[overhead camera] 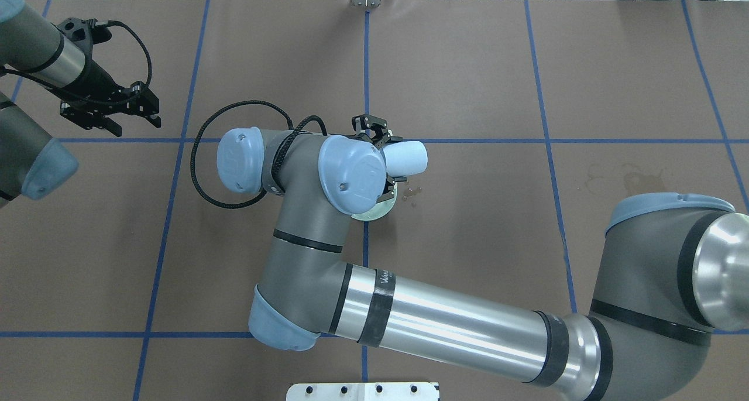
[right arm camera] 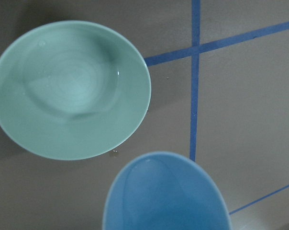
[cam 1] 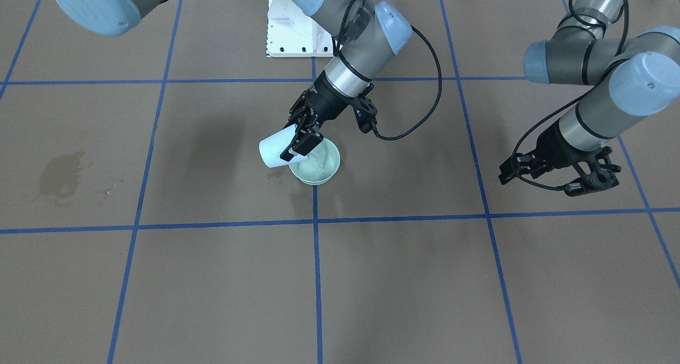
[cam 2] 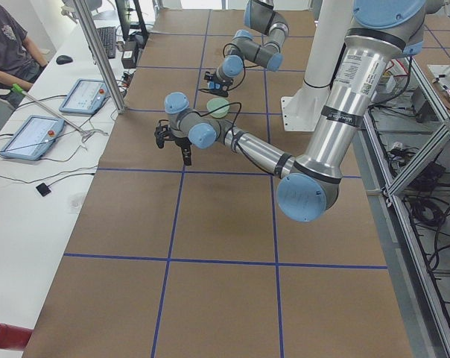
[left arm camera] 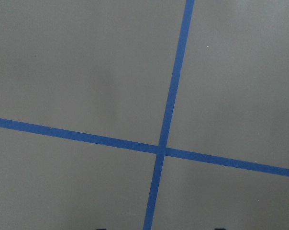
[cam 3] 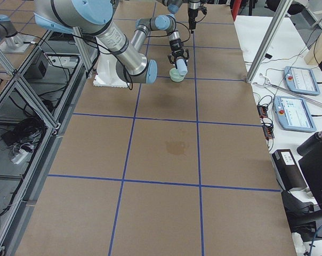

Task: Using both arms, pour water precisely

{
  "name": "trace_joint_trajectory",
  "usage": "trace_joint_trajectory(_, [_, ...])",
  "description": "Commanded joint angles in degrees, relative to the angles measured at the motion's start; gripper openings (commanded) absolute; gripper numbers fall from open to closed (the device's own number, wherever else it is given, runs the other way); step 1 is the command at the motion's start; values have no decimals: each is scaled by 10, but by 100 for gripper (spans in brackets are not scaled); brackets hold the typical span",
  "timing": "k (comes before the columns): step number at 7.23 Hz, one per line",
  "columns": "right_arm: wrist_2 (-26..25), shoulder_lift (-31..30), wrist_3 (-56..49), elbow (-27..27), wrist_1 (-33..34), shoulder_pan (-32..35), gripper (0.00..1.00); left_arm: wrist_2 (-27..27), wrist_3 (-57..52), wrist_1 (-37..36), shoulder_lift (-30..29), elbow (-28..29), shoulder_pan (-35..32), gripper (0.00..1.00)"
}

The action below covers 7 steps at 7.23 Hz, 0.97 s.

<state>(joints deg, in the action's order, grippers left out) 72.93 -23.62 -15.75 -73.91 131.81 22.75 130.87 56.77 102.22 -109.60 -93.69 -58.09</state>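
Observation:
My right gripper (cam 1: 295, 145) is shut on a pale blue cup (cam 1: 273, 152), tipped on its side with the mouth over a pale green bowl (cam 1: 316, 166) at the table's middle. Water (cam 1: 319, 157) shows as glints inside the bowl. In the right wrist view the cup's rim (right arm camera: 166, 194) sits below the bowl (right arm camera: 70, 88). From overhead the cup (overhead camera: 407, 157) sticks out past the wrist, and the bowl (overhead camera: 375, 214) is mostly hidden. My left gripper (overhead camera: 126, 119) is open and empty, hovering far off over bare table. It also shows in the front view (cam 1: 511, 168).
Small drops (cam 1: 275, 174) lie on the table beside the bowl. A wet stain (cam 1: 62, 176) marks the table on my right side. The white pedestal (cam 1: 289, 29) stands behind the bowl. Blue tape lines (left arm camera: 169, 110) cross the brown table.

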Motion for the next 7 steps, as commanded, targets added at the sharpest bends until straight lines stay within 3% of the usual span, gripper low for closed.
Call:
trace_joint_trajectory(1, [-18, 14, -30, 30, 8, -1, 0, 0, 1, 0, 0, 1, 0, 81])
trace_joint_trajectory(7, [-66, 13, -46, 42, 52, -16, 0, 0, 4, 1, 0, 2, 0, 81])
